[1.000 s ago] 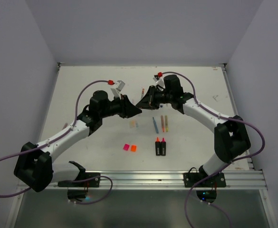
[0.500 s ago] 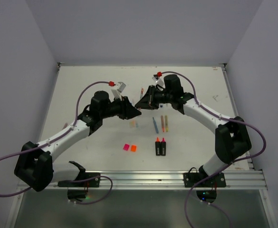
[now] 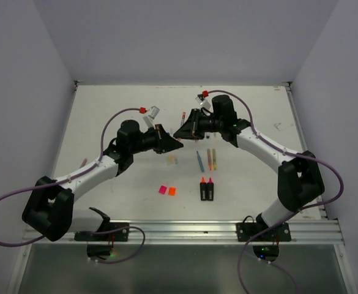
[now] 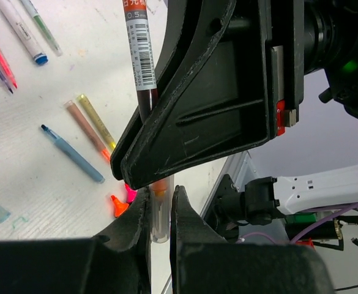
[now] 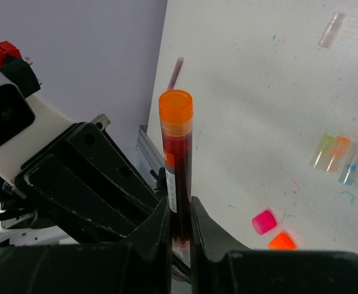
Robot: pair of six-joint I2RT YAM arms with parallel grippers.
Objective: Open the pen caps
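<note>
**Pen cap**, clear with an orange band, is clamped between the fingers of the left claw, which is closed tightly on it above the middle of the surface. The dark red pen barrel, which carries a barcode label, is pinched in the right claw, whose fingers are closed on it. An orange end piece tops the barrel's free end. The two claws meet tip to tip. The right claw's finger hides the joint between cap and barrel, so it cannot be told whether the cap is on or off. Nearer the arm bases, a loose pink highlighter cap and an orange highlighter cap lie side by side on the surface. Two black highlighter bodies lie to their right. Small thin-pen caps lie just near of the claws. A blue pen and two other thin pens lie to the right of those caps.
</note>
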